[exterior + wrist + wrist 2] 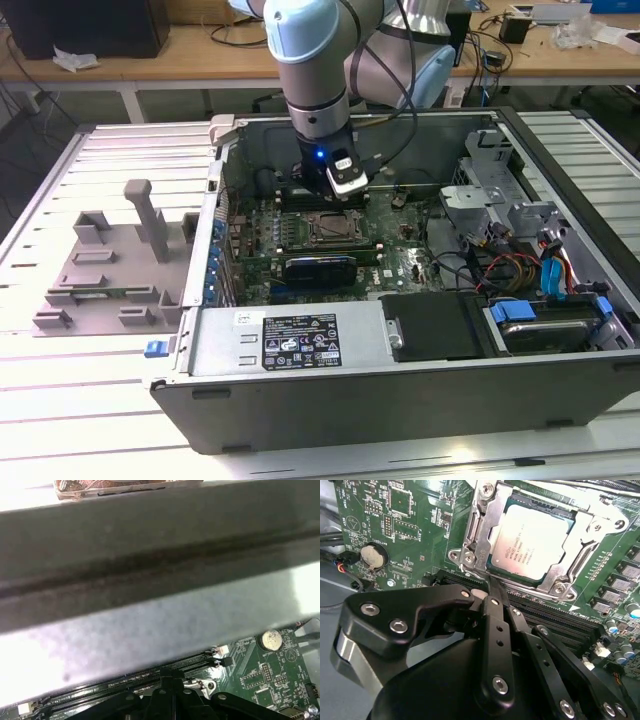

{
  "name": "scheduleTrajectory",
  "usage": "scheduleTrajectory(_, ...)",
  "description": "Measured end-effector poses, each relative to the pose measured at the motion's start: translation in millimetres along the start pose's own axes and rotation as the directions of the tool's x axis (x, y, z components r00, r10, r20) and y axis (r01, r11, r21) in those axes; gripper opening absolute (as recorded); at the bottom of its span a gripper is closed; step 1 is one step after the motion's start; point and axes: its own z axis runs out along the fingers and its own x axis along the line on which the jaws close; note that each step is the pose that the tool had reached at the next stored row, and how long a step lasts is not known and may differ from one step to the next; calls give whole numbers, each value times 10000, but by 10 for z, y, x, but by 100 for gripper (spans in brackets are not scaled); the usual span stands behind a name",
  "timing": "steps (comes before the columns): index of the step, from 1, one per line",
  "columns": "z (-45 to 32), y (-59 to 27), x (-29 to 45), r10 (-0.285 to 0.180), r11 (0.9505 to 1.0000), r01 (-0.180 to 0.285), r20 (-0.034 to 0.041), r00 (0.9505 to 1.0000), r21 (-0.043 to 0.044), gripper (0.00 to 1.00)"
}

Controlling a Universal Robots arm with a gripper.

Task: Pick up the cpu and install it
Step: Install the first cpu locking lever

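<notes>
out on the white slatted metal table lies the open dark grey computer case, a boxy sheet-metal shell. the pale blue and silver arm reaches down into it from above. the floor of the case is a green motherboard, glossy and crowded with tiny white print too small to read. on the exterior view's left sits a grey moulded plastic fixture with blocks and an upright post. a black label with dense white print lies on the flat metal cover near the front wall. long black memory slots run beside the socket. the socket frame is bright stamped steel with round screws at its corners, and the cpu sits inside it, flat and square, its matte silver lid carrying faint etched lines of text. the gripper, black jointed links with silver screws, hangs just beside that frame, its fingertips pressed together on nothing. a round silver coin cell shines near the board's edge.
</notes>
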Motion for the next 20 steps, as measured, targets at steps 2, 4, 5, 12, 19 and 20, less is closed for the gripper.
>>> scheduleTrajectory(2, 5, -5, 0, 16, 10000, -16, -19, 10000, -83, 11)
scheduleTrajectory(4, 6, -7, -1, 42, 9997, -43, -52, 10000, -221, 11)
scheduleTrajectory(5, 7, -8, -1, 48, 9997, -50, -60, 10000, -254, 11)
scheduleTrajectory(12, -101, 12, -17, 44, 9999, -45, -28, 10000, -138, 11)
scheduleTrajectory(19, -125, 17, -25, 29, 9966, -35, 65, 10000, 818, 11)
scheduleTrajectory(20, -126, 17, -26, 35, 9946, -44, 82, 10000, 1039, 11)
